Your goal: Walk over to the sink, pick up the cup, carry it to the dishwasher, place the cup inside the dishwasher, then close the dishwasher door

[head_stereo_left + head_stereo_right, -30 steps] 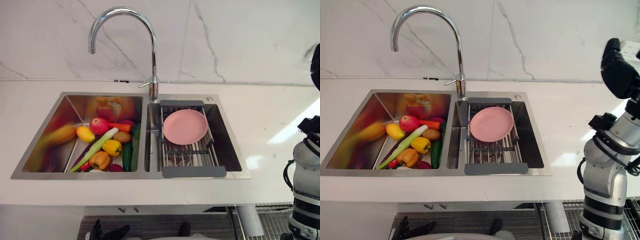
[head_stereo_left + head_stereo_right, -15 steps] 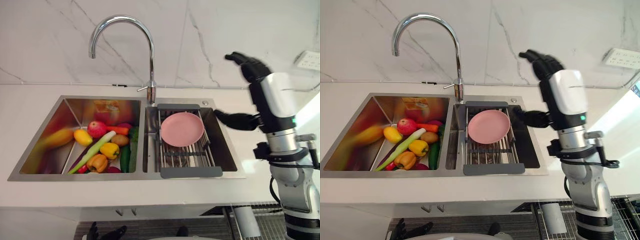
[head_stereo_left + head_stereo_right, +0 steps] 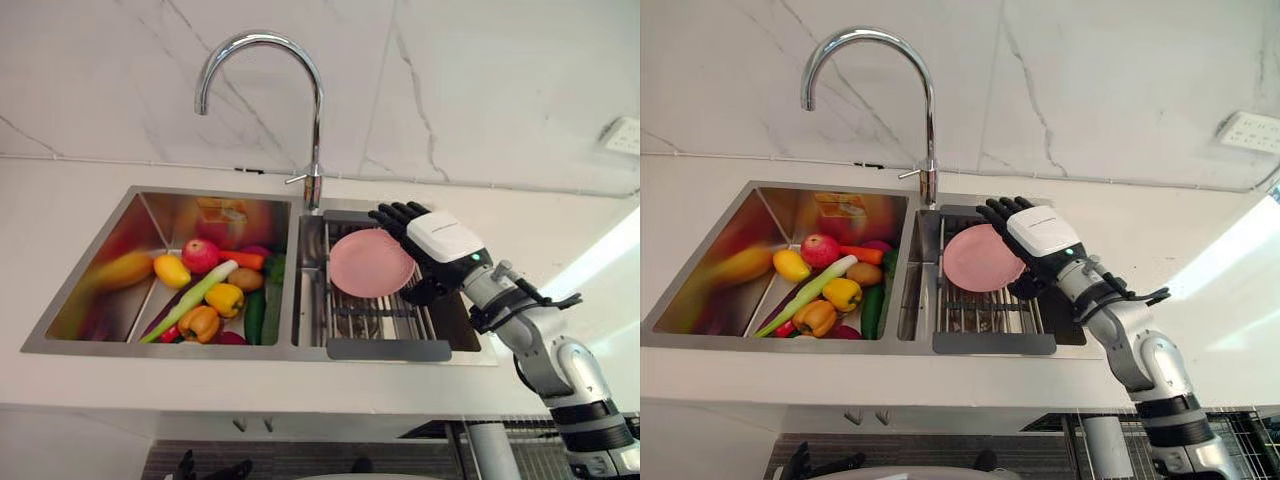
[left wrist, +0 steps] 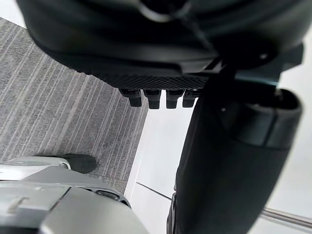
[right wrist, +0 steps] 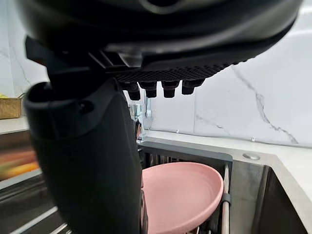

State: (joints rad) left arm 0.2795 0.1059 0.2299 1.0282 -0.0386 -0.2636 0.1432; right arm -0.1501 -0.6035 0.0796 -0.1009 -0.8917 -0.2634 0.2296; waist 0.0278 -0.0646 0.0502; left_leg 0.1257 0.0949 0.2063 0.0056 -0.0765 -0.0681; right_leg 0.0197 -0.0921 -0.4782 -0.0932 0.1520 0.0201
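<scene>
R robot hand (image 3: 440,240), fingers spread straight, hovers at right rim of pink plate (image 3: 365,265) on rack (image 3: 380,322); plate just to its left.

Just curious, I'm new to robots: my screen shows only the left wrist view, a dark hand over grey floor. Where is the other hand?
Observer: The right hand is open over the sink's right basin, above the right edge of a pink plate.
Operator: What is the plate on?
Observer: It rests on a grey rack laid across that basin.
Operator: And the left basin?
Observer: Fruit and vegetables lie there, a red apple among them.
</scene>
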